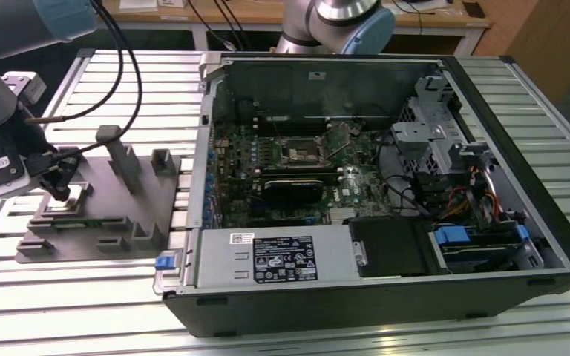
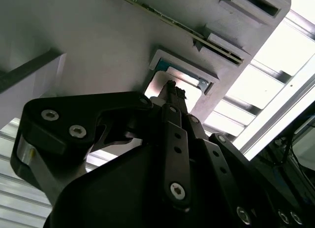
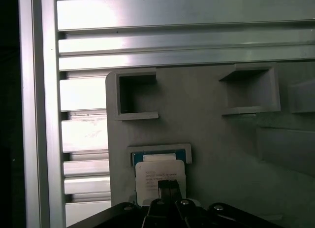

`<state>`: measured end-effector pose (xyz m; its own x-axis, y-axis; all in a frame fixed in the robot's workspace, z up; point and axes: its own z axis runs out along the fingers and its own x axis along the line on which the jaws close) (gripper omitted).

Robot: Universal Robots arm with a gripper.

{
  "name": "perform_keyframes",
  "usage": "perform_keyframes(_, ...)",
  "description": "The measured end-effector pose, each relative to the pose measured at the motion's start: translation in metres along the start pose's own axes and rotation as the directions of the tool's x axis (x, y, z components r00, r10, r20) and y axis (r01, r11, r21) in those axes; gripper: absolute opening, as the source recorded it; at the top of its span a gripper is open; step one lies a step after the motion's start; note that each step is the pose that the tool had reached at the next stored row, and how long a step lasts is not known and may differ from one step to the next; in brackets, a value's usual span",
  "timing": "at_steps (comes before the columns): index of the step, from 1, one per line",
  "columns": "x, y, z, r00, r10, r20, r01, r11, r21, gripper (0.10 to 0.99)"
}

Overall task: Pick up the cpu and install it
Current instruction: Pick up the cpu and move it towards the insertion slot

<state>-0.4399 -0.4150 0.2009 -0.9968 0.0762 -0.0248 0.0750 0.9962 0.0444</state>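
The slatted counter (image 1: 116,74) carries two big pieces: the open computer case (image 1: 364,293) toward the exterior view's right, and the grey fixture plate (image 1: 97,178) near the counter's edge on the exterior view's left. The one arm is over that plate, well apart from the case and from the black socket (image 1: 298,152) on the board inside it.

The gripper (image 1: 60,191) hangs at the side of the plate nearest that counter edge. In both wrist views it points straight down into a shallow walled pocket (image 3: 160,149), with its tip (image 3: 169,186) closed to a narrow point and nothing clamped between the jaws.

The cpu (image 3: 160,170) lies flat in that pocket, silvery top up, directly beneath the tip (image 2: 172,92). The chip (image 2: 183,81) is close to square, so it has no real long axis, and its edges run parallel to the pocket walls. The way to it is straight down. I can't tell whether the tip touches the metal.
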Motion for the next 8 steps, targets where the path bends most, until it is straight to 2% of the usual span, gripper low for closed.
perform_keyframes(7,0.0000,0.0000,0.0002,1.0000,0.000,0.0001,0.000,1.0000,0.000,0.114)
perform_keyframes(8,0.0000,0.0000,0.0002,1.0000,0.000,0.0000,0.000,1.0000,0.000,0.165)
